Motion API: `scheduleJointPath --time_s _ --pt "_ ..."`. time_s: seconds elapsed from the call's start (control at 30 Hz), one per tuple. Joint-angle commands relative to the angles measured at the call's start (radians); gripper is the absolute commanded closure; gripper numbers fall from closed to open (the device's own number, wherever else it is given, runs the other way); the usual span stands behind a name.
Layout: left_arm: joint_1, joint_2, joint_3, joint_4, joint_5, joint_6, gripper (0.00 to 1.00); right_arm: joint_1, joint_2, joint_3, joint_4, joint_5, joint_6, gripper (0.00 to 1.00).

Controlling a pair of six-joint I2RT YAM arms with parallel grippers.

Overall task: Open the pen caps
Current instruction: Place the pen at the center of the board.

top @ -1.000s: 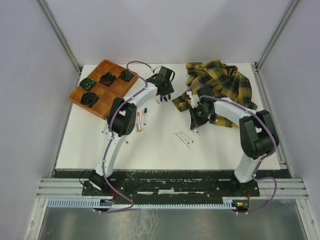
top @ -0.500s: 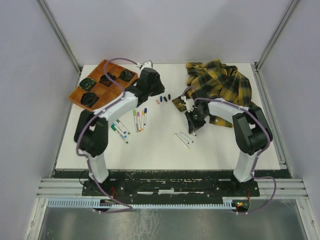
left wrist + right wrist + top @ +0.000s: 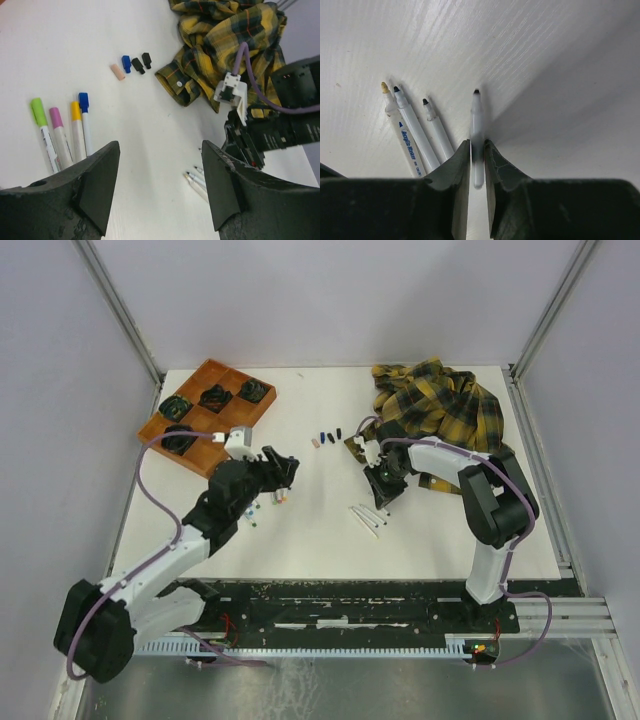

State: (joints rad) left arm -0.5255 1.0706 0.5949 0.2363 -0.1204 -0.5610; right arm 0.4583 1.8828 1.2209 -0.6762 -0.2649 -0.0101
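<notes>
On your left, four markers are lying side by side on the worktop (image 3: 150, 130) with their caps on: a green cap (image 3: 37, 107), a pink cap (image 3: 55, 116), a yellow cap (image 3: 75, 110) and a blue cap (image 3: 83, 100). By my reading, those four are waiting to be opened. In the top view the arm may be hiding more markers, and I cannot tell.

Your left tool (image 3: 160, 150) is hovering well above these four. Its fingers are spread wide and are holding nothing.

Further right, four loose caps (image 3: 137, 65) are resting in a short row near the hem of the plaid shirt (image 3: 225, 40): one peach, one blue and two black. That is the finished part of the job.

Right of them, three bare markers (image 3: 412, 137) are lying together on the worktop with their tips exposed. A fourth marker (image 3: 476, 115), also bare, is sitting between the fingers of your right tool (image 3: 477, 145). The fingers are standing very close on either side of its barrel, and I cannot tell whether they are pinching it or only flanking it.

You are looking at roughly half the visible markers uncapped.
</notes>
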Motion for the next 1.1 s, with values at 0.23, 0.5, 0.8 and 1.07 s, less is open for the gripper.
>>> scheduleJointPath --time_s 0.23,0.5,0.8,1.07 --pt "0.005 -0.404 -0.303 0.167 0.109 -0.062 0.24 0.006 0.006 0.049 -0.016 0.03 -0.018 0.73" --pt "0.005 -0.473 -0.436 0.222 0.111 -0.134 0.21 0.004 -0.047 0.055 -0.022 0.036 -0.029 0.71" --pt "0.005 -0.432 -0.486 0.302 0.142 -0.163 0.16 0.001 -0.164 0.061 -0.041 0.028 -0.066 0.7" --pt "0.004 -0.346 -0.465 0.324 0.16 -0.161 0.09 -0.031 -0.275 0.062 -0.077 -0.118 -0.146 0.7"
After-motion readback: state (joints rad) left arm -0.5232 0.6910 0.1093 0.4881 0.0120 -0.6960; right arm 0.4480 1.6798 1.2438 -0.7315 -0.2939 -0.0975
